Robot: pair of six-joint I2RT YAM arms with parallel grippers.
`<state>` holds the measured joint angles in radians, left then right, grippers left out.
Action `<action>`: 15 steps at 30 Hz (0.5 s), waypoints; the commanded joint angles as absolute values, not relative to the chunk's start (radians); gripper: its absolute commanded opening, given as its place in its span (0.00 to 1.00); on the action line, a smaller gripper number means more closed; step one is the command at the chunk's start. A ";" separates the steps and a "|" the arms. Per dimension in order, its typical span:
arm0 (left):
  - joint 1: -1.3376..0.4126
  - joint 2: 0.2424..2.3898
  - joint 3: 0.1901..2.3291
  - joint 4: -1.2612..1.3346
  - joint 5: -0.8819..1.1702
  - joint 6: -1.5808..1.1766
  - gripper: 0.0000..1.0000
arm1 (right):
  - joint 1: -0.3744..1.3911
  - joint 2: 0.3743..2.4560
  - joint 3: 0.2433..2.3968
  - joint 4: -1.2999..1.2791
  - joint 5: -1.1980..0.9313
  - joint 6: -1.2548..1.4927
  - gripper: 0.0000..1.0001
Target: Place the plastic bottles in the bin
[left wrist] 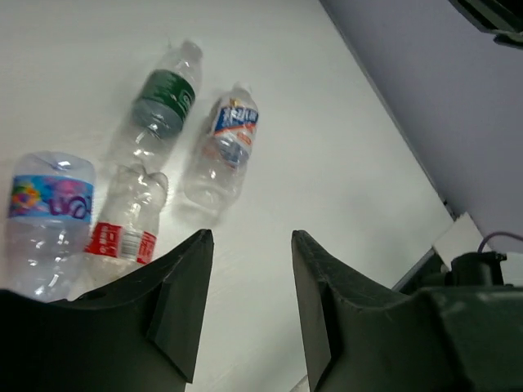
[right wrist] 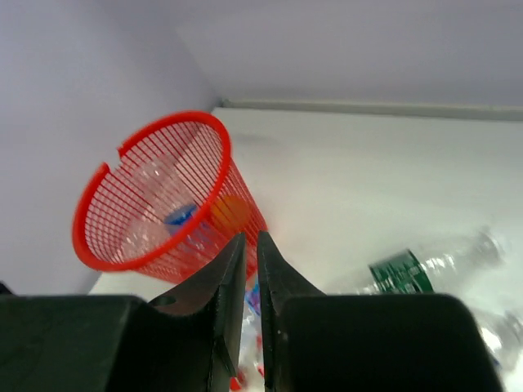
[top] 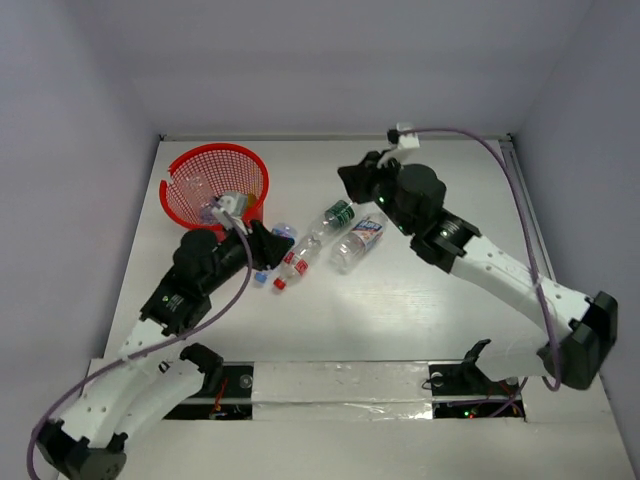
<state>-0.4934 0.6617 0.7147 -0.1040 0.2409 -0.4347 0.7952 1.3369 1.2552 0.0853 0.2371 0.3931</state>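
The bin point(top: 215, 147) stands at the far left of the table point(top: 400, 300). The right wrist view shows a round orange thing already inside it, and at least 1 clear bottle with a blue label. 4 more lie on the table to its right. The green-label bottle point(top: 335, 215) and the blue-and-orange-label bottle point(top: 358, 240) lie side by side. The red-label bottle point(top: 298, 258) and the rainbow-label bottle point(left wrist: 49, 220) lie nearer the left arm.

The left gripper point(left wrist: 252, 241) hangs low beside this cluster with its fingers spread and nothing between them. The right gripper point(right wrist: 251, 241) sits further back, fingers pressed almost together and empty, facing the bin.

The main risk is probably the crowding. The red-label and rainbow-label bottles look to be touching. A finger coming down between them could push 1 aside or pinch both.

These bottles are round, thin-walled and light, so a grasp off the middle could let 1 roll away or squirt out as the jaws close. A blue cap point(top: 260, 277) and a red cap point(top: 279, 284) sit on the ends of 2 of them and could be knocked off or trapped under a finger.

The left arm sits just beside the bin. A careless swing towards it could clip the rim and tip or shove the light basket. The 2 arms also work near each other around the green-label bottle, so they could collide.
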 commanded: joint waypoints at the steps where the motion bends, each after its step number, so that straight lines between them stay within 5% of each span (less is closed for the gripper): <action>1: -0.662 0.772 0.726 -0.043 0.017 -0.449 0.39 | 0.776 1.221 1.083 0.155 0.299 0.439 0.17; 4: -0.715 0.886 0.723 -0.046 -0.142 -0.446 0.45 | 0.765 1.108 0.939 0.155 0.318 0.475 0.22; 6: -0.729 0.942 0.724 -0.040 -0.191 -0.436 0.58 | 0.755 1.063 0.855 0.141 0.337 0.498 0.30; 9: -0.747 1.041 0.741 -0.029 -0.244 -0.426 0.68 | 0.744 1.003 0.764 0.120 0.365 0.534 0.49; 10: -0.756 1.083 0.744 -0.017 -0.264 -0.423 0.69 | 0.733 0.982 0.743 0.123 0.370 0.551 0.60; 15: -0.765 1.199 0.761 0.035 -0.287 -0.411 0.73 | 0.704 0.945 0.644 0.158 0.351 0.595 0.76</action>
<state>-0.7582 1.1687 0.7158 -0.0437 -0.2222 -0.4297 0.7235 0.9657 0.6754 0.0925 0.3340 0.5457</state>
